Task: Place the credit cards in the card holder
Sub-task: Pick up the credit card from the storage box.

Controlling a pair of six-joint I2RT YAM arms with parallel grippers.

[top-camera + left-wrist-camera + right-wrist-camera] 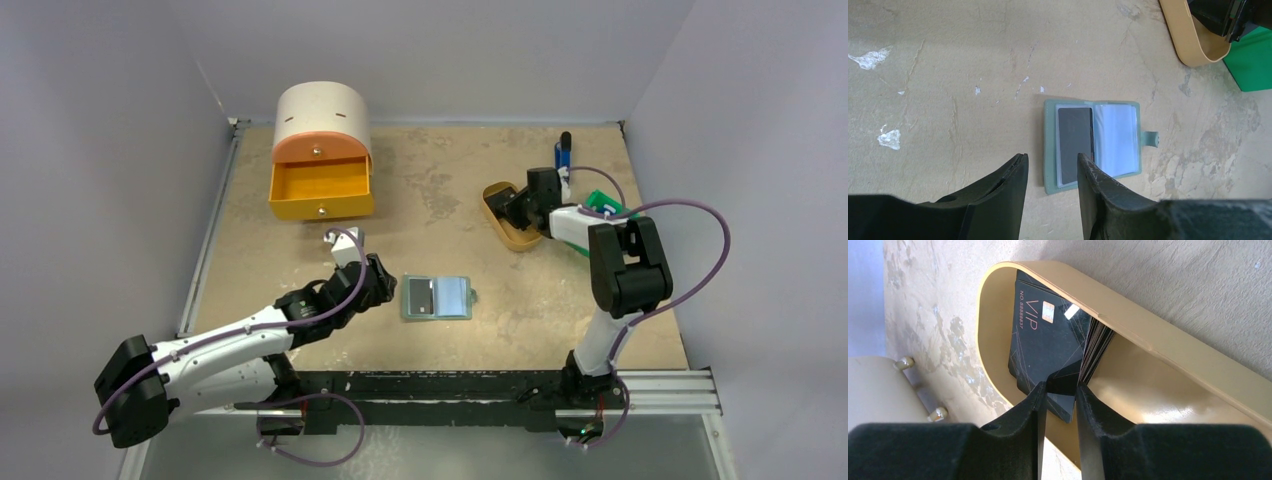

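Right gripper (pixel 1059 387): jaws narrowed astride top card's corner; pinch can't be told.
Thin black credit cards (pixel 1048 340): stacked in tan oval tray (pixel 1158 337), far right.
Left gripper (pixel 1050 162): part-open, empty.
Grey-green folding card holder (pixel 1115 142): just right of it, mid-table, lying open; one black card (pixel 1074 135) in left pocket.

Two white-and-black jointed arms (pixel 220 350), looping purple cables (pixel 727 245), matte black pincer fingers (pixel 998 195)
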